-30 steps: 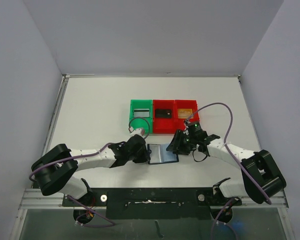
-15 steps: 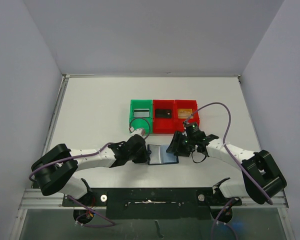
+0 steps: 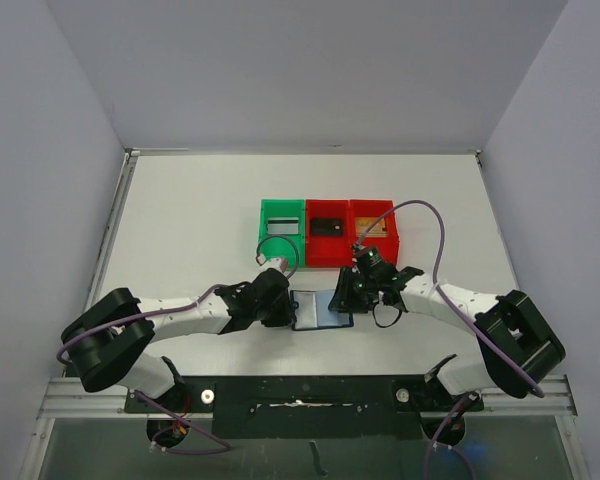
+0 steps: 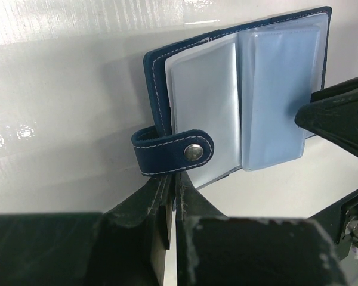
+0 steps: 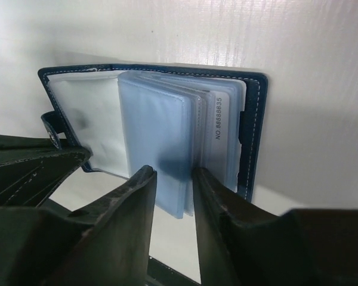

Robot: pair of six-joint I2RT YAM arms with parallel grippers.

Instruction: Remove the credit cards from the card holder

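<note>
White worktop (image 3: 180, 220) holds green and red bins (image 3: 327, 259), one of the credit cards (image 3: 327, 226) in each. I see the card holder (image 3: 320, 309) open nearby: left gripper (image 4: 173, 179) jaws pressed together at its strap (image 4: 167, 156), right gripper (image 5: 174, 179) jaws spread astride its sleeves (image 5: 155, 137).

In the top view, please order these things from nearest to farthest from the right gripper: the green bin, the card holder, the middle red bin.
1. The card holder, lying open right at the fingers of the right gripper.
2. The middle red bin, just behind the gripper, with a black card inside.
3. The green bin, level with the middle red bin and to its left.
</note>
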